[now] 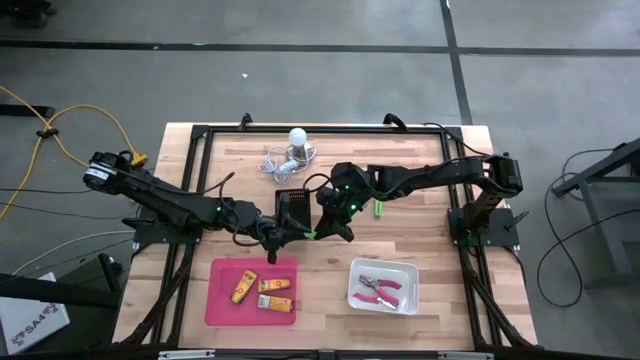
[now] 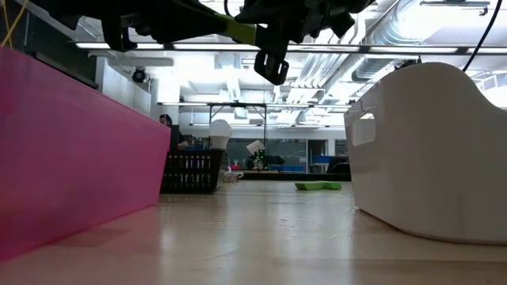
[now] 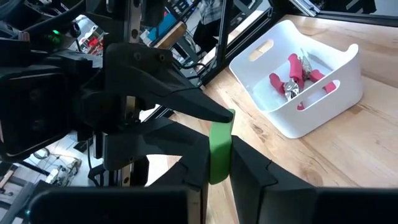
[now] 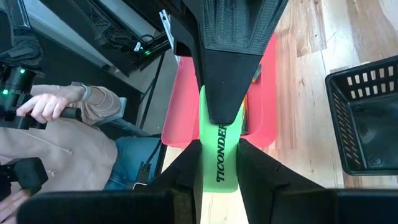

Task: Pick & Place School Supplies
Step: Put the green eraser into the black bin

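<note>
While both tools [image 1: 308, 234] clamp it, green piece [image 3: 219, 152] lies level — lengthwise between them.

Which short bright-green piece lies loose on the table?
The short bright-green piece on bare wood beside the right arm; the other piece is pinched by the left gripper and right gripper.

Pliers [image 1: 378, 289] in bin [image 1: 356, 297]
</note>
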Controlling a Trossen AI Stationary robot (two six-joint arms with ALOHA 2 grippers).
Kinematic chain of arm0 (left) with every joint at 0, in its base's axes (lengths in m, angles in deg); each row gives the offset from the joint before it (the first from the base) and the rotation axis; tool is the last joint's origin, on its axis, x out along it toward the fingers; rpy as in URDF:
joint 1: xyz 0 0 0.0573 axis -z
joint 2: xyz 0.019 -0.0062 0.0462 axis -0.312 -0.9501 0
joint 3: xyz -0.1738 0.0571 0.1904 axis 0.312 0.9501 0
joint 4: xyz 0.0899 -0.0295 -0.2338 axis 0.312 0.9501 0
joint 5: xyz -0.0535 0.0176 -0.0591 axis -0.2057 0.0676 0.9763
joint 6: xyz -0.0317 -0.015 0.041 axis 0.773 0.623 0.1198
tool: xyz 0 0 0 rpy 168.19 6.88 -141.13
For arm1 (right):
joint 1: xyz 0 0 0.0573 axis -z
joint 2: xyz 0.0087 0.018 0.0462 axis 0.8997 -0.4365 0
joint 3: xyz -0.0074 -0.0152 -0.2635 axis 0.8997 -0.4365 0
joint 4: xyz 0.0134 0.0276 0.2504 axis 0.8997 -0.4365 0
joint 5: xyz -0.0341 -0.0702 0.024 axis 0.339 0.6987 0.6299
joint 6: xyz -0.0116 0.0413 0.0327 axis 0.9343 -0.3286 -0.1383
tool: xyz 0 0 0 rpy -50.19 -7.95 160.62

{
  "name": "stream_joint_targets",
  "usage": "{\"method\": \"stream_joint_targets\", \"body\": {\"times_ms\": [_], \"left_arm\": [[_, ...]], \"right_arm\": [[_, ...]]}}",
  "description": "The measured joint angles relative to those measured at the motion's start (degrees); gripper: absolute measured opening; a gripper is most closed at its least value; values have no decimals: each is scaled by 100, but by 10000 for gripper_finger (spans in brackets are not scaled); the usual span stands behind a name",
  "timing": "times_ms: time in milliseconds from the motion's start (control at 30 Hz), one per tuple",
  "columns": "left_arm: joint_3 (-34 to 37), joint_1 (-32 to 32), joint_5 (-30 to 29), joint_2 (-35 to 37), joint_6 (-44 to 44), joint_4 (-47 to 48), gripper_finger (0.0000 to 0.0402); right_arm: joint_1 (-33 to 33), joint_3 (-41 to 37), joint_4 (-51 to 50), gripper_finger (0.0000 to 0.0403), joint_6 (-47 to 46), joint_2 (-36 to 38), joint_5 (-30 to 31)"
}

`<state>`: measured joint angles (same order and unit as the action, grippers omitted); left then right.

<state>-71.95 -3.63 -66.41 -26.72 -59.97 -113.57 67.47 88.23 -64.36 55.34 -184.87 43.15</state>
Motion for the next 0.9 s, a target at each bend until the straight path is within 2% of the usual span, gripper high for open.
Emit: {"method": "stream_joint_targets", "body": {"times_ms": [367, 667, 900], "left_arm": [[0, 0, -4, 0, 7, -13, 39], [0, 0, -26, -2, 20, -15, 40], [0, 141, -170, -2, 39, 28, 40]], "right_arm": [[0, 0, 11, 76, 15, 0, -22], [0, 0, 24, 154, 20, 0, 57], [117, 0, -353, 194, 36, 0, -508]]}}
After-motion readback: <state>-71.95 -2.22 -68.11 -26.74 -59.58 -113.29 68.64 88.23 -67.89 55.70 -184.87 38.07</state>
